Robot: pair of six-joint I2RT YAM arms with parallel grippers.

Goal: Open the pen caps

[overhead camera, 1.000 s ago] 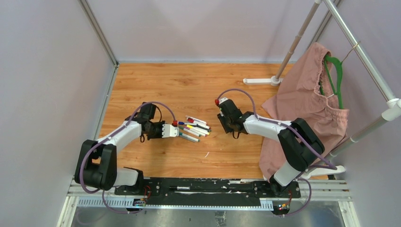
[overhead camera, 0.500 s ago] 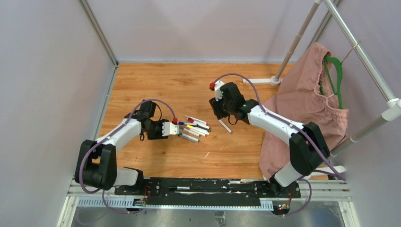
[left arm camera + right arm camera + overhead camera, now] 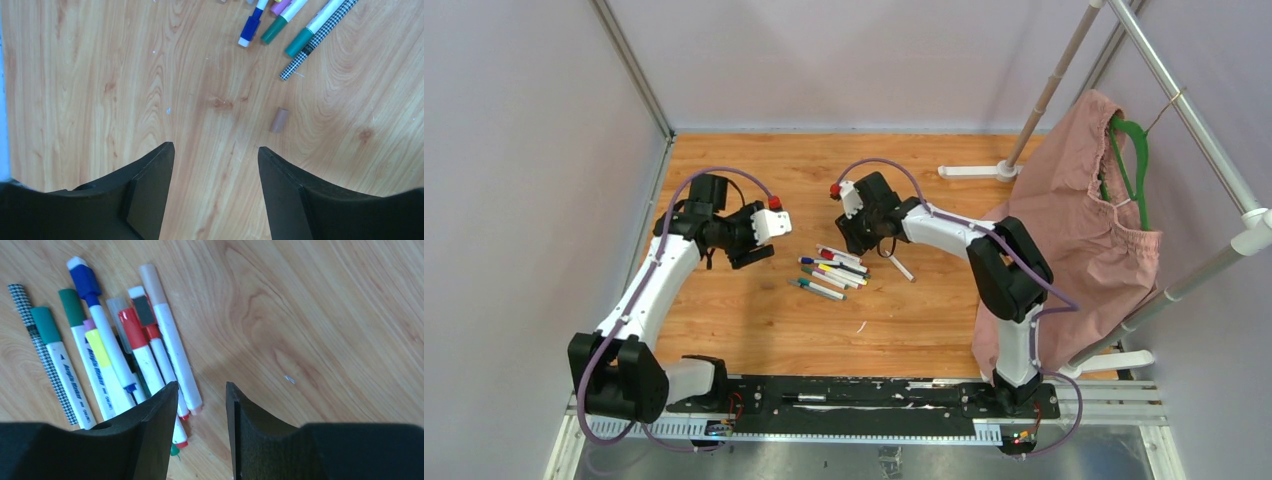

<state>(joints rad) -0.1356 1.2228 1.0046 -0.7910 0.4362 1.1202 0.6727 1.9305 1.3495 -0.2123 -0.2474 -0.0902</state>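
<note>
A pile of white markers [image 3: 834, 272] lies mid-table. Their pen caps show in the right wrist view: blue [image 3: 85, 280], green [image 3: 45, 325], red [image 3: 131, 327], yellow [image 3: 97, 347], grey [image 3: 117, 310] and black [image 3: 145, 310]. A loose beige cap [image 3: 280, 120] lies alone on the wood. My left gripper [image 3: 752, 252] [image 3: 214, 147] is open and empty, raised to the left of the pile. My right gripper [image 3: 856, 238] [image 3: 202, 385] is open and empty, just above the pile's back right edge, its left finger over the marker ends.
One white marker [image 3: 901, 267] lies apart, right of the pile. A houndstooth pen [image 3: 317, 40] lies at the pile's edge. A pink garment [image 3: 1064, 230] on a green hanger and the rack's foot [image 3: 972, 171] stand at the right. Grey walls enclose the table.
My left gripper has lifted away from the pile. My right gripper has swung left from the lone white marker, now lying on the table, to the pile.
</note>
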